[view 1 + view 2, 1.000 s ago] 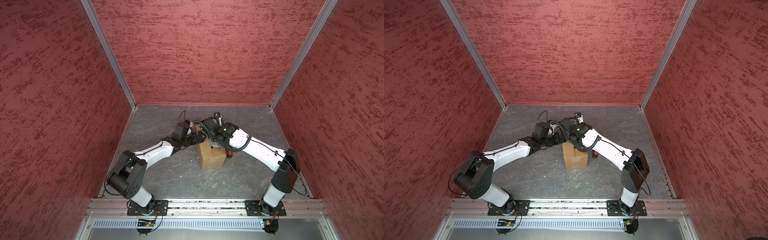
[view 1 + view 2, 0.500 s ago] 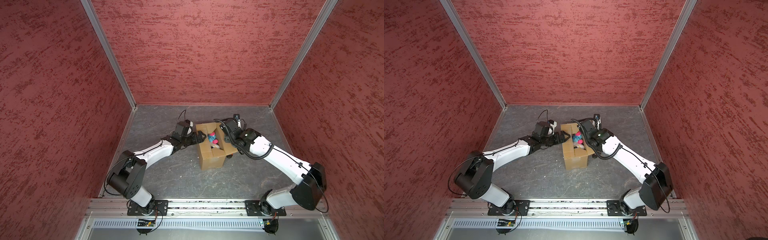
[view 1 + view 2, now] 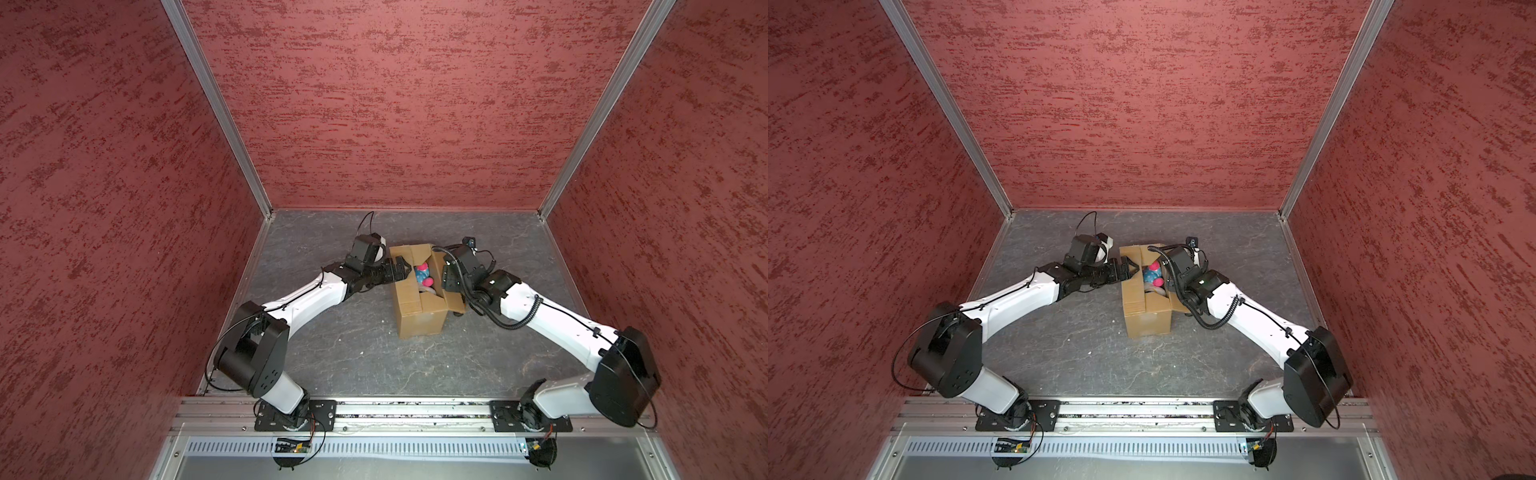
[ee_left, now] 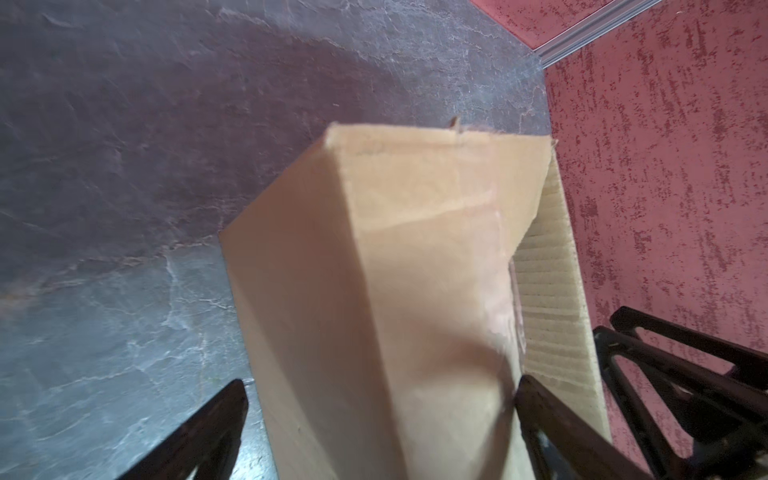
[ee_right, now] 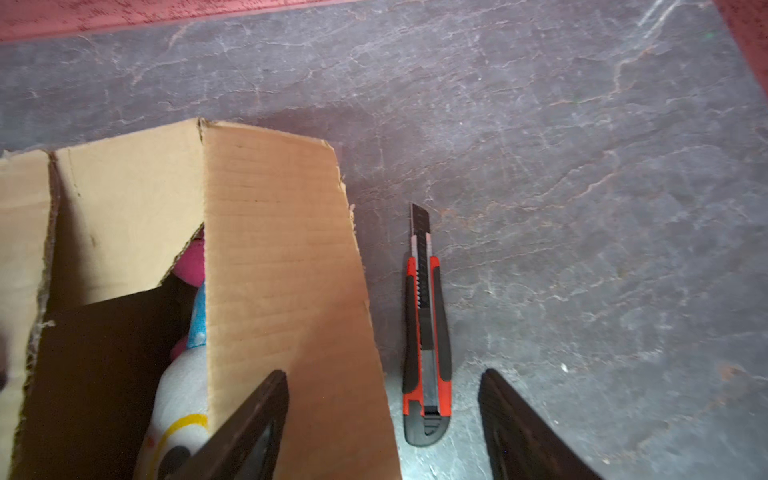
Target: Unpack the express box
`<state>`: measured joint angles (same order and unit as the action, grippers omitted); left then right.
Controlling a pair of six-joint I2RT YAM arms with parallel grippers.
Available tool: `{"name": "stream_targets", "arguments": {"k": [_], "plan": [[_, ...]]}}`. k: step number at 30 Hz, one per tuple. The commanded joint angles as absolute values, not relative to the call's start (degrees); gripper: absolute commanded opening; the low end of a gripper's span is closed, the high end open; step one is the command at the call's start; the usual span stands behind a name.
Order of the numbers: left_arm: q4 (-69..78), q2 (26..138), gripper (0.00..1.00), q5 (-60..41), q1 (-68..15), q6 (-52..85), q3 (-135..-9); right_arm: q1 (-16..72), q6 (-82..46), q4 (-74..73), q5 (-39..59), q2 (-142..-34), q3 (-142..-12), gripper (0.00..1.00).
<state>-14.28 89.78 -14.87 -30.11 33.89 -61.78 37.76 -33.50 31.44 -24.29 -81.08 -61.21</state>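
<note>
Grey floor point(image 3: 353, 353) between red walls point(image 3: 395, 104) is carrying the box point(image 3: 422, 328) at its centre, flaps point(image 5: 282, 249) spread. Left claw point(image 3: 398, 268) and right claw point(image 5: 384, 374) are hanging released at opposite flaps; pressing these wider is likely freeing the toy point(image 3: 422, 272) for lifting.

Bright overhead light, both top views sharp, wide-angle stretch along red textured walls point(image 3: 104, 187), soft shadow beside brown corrugated cardboard express box point(image 5: 270, 249), left wrist view slightly blurred, pale sheen on grey stone-patterned floor point(image 4: 124, 332).
</note>
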Motion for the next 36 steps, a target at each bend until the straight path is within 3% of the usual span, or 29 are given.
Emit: {"name": "stream_targets", "arguments": {"k": [1, 17, 36], "plan": [[-20.8, 88.4, 0.99, -12.6, -30.0, 30.6, -65.0, 37.7, -34.8, 28.2, -21.7, -81.8, -59.6, 0.74], [-52.2, 91.2, 0.99, 1.1, -35.1, 22.7, -83.5, 37.7, -36.8, 24.9, -20.6, -78.8, -56.1, 0.74], [-62.7, 103.2, 1.00, 9.8, -41.2, 18.5, -98.4, 37.7, -36.5, 23.4, -20.3, -79.3, -55.0, 0.74]]}}
